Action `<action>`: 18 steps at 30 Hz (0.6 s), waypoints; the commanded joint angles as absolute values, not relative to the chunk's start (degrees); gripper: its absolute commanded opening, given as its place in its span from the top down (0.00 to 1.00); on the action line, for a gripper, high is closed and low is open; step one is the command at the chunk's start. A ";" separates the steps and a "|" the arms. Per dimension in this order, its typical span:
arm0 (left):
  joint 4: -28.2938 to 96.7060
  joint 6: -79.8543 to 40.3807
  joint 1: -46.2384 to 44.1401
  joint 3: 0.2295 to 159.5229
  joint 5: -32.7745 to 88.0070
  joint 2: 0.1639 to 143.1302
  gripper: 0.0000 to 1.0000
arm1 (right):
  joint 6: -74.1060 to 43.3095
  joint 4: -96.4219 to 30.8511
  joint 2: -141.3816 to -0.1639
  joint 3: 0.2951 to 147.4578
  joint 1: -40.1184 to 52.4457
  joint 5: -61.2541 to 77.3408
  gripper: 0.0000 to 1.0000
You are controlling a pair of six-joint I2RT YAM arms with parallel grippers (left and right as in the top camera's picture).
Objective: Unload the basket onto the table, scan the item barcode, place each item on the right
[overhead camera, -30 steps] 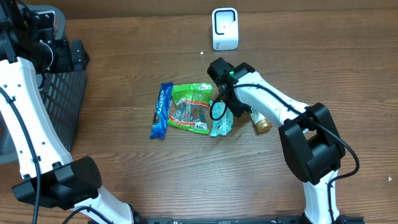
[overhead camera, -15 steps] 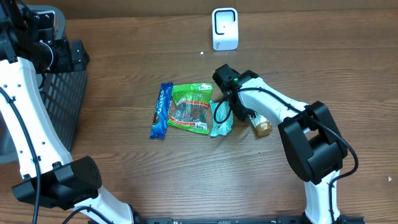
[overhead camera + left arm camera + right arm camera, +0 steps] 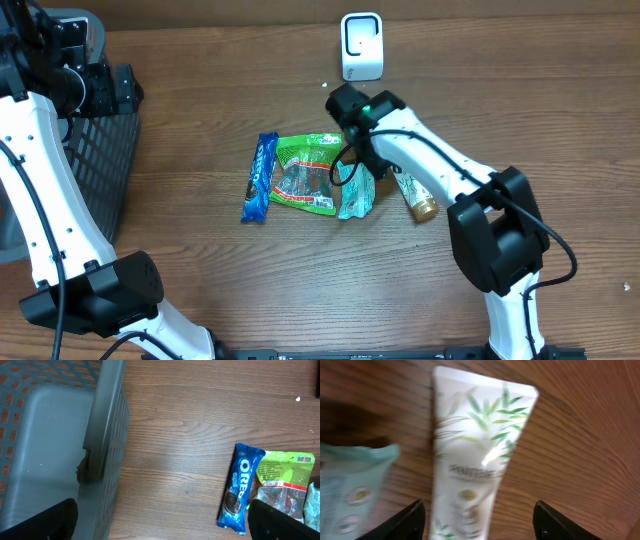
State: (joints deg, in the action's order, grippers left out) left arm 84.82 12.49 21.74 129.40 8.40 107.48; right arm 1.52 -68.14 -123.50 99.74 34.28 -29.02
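Pantene tube [image 3: 470, 470] lying flat on table [image 3: 520, 90], just beside teal packet [image 3: 350, 490], right gripper [image 3: 480, 517] hovering over it, jaws spread, gripping nothing, left gripper [image 3: 162, 522] gaping wide, empty, hanging by basket [image 3: 55, 435]

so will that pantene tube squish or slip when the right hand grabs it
Probably squishes some: the Pantene tube looks like soft, flattened plastic. Its glossy glare suggests it may slip. Lying flat, it seems unlikely to roll.

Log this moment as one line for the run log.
right gripper: open over Pantene tube, nothing held | left gripper: open at basket | scanner: untouched
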 commanded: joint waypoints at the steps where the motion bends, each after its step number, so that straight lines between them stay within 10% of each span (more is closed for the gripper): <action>1: 84.82 13.72 21.26 129.49 9.02 106.39 0.00 | -0.01 -67.40 -123.46 99.13 35.53 -29.87 0.32; 18: 84.82 13.72 21.26 129.49 9.02 106.39 0.00 | -0.27 -58.50 -123.46 88.20 35.33 -25.45 0.47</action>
